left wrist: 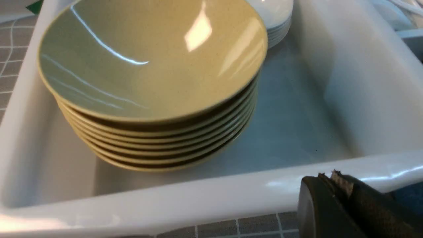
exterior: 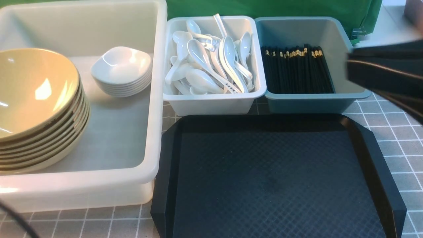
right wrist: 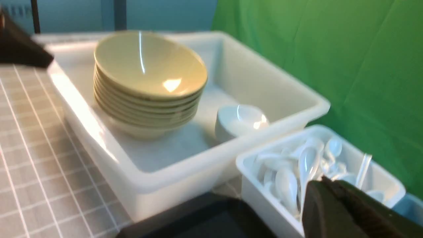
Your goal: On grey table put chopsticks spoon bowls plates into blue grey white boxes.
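A black tray (exterior: 274, 178) with cut corners and a diamond-patterned floor lies lower than the right pincer (exterior: 351, 66), stretching away to its left. A green cloth (exterior: 264, 8) hangs beyond the pincer. A small shiny clip (exterior: 358, 32) sits on the cloth's lower edge, just above the pincer's tip.

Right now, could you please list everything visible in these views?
large white box: one, translucent, table's left
bowls: about seven stacked, olive-yellow, in large white box
plates: one stack, white, same box
grey-white box: one, pale, centre back
spoons: many, white, in grey-white box
blue box: one, teal, right back
chopsticks: many, black, in blue box
black tray: one, before small boxes
grey table: one, gridded, underneath
green cloth: one, behind boxes
left end effector: black, shut, near large box's rim
right end effector: black, shut
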`<state>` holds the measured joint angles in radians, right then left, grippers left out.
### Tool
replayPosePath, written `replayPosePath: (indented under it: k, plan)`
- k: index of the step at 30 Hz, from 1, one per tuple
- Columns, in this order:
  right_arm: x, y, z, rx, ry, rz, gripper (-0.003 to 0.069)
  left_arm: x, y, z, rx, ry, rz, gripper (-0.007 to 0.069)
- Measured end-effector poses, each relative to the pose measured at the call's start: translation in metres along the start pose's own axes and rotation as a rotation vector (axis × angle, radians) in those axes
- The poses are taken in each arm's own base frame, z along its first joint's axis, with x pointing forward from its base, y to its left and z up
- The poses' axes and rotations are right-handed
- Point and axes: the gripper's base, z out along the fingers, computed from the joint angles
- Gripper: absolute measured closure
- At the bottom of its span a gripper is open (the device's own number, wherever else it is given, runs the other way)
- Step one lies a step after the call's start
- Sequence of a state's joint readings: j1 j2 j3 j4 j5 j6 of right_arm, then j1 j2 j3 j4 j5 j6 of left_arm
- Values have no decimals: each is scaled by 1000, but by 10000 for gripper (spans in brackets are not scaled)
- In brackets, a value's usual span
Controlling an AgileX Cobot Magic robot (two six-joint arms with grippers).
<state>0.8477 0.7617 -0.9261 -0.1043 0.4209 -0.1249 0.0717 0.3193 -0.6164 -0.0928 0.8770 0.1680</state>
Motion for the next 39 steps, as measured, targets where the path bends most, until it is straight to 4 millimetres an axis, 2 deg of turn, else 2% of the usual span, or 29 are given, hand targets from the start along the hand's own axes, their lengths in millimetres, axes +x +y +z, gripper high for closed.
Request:
replayPosePath:
  k: [3,8,21,34,39]
  plan:
    - [7,1,-20,13,-82,1,624,18,0,-4,-28,-53,17,633]
    - [11,2,-30,20,-125,2,620,30,-1,-8,-37,-92,22,633]
    - [16,3,-29,14,-87,2,613,41,-2,2,-31,-44,20,633]
    - [16,3,-29,14,-88,2,599,42,-2,2,-33,-44,22,633]
    - [27,6,-24,11,-93,-3,612,42,-2,2,-33,-44,22,633]
